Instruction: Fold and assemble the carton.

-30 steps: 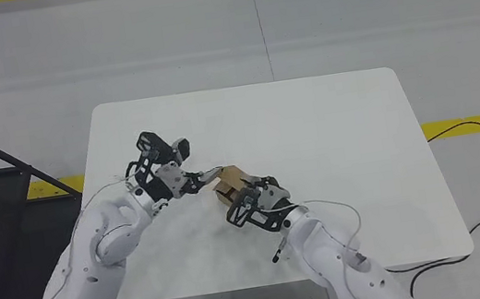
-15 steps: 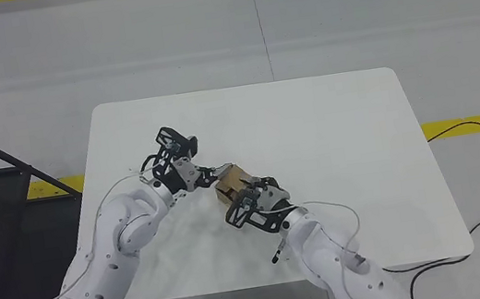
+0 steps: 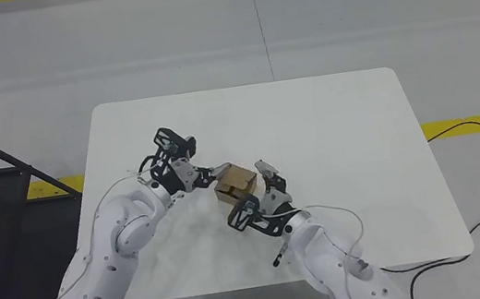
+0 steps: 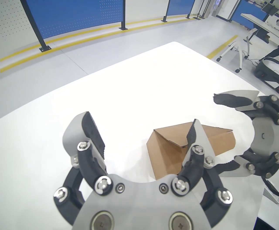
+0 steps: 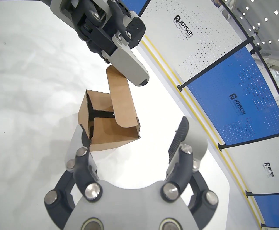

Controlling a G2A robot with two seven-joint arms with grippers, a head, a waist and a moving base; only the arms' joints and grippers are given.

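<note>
A small brown carton (image 3: 238, 183) lies on its side on the white table (image 3: 339, 125), its open end facing my right gripper (image 3: 252, 194). Through that end I see folded inner flaps, and one long flap (image 5: 118, 93) sticks out from the carton (image 5: 104, 130). My right gripper (image 5: 133, 136) is open, with the carton's near corner between its fingertips. My left gripper (image 3: 204, 175) is on the opposite side, open. One of its fingers (image 5: 130, 67) rests against the long flap. In the left wrist view the left gripper (image 4: 143, 132) holds nothing, and the carton (image 4: 167, 152) sits partly behind one finger.
The table's front edge runs close behind both arms. A thin white cable (image 3: 279, 254) lies beside the right forearm. Bare tabletop stretches to the right and to the back of the carton.
My right gripper has opened and its fingers have spread away from the carton. My left gripper moved in toward the carton a second ago and has since held still.
</note>
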